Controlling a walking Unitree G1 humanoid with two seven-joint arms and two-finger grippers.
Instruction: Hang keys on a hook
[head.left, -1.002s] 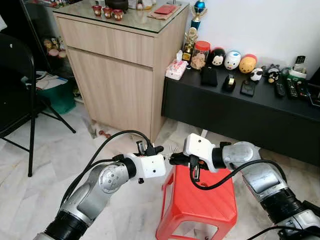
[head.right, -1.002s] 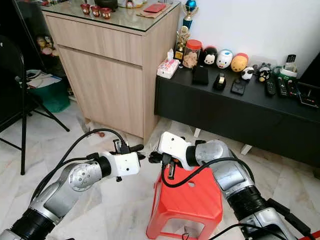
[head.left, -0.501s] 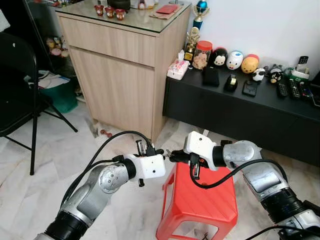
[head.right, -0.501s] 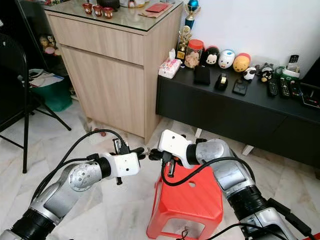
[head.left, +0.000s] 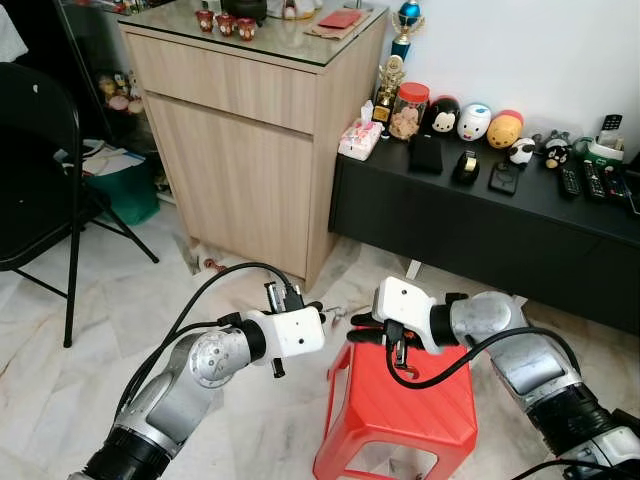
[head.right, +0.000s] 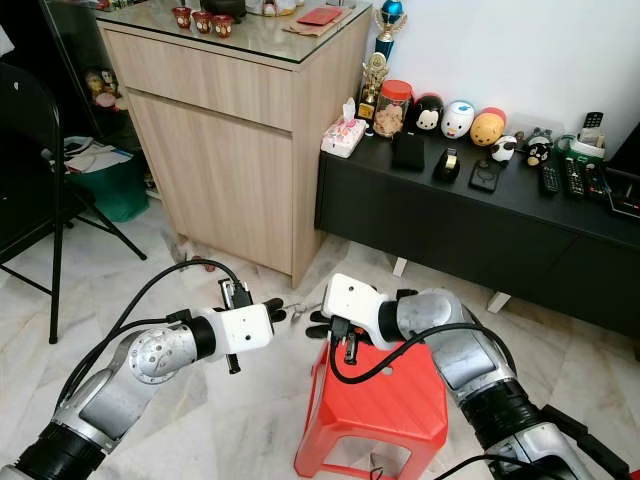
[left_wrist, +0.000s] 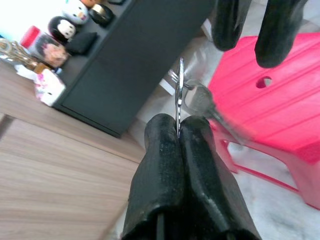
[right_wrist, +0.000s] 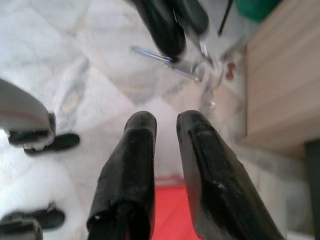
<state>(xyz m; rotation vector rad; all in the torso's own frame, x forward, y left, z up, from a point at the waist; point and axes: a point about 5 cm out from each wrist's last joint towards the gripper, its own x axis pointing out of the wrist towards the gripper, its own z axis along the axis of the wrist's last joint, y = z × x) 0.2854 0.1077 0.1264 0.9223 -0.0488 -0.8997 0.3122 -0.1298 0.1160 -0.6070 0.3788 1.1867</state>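
Note:
A bunch of silver keys on a ring (left_wrist: 181, 80) sticks out of my left gripper (left_wrist: 178, 125), which is shut on one of the keys; another key (left_wrist: 200, 100) hangs off to the side. In the left eye view the keys (head.left: 335, 311) sit between the two grippers, by the stool's far left corner. My right gripper (head.left: 358, 328) faces the left gripper (head.left: 315, 306) a short way off and a little lower, open with nothing between its fingers (right_wrist: 137, 135). The right wrist view shows the keys (right_wrist: 192, 70) ahead of it.
A red plastic stool (head.left: 410, 400) stands just under the right arm. A wooden cabinet (head.left: 240, 130) is ahead on the left, a low black bench (head.left: 480, 220) with toys and remotes on the right. A black folding chair (head.left: 40, 170) stands at far left. White marble floor lies around.
The grippers were tip to tip over the stool; the right gripper has drawn back and dropped slightly, leaving a gap. The keys stay in the left gripper.

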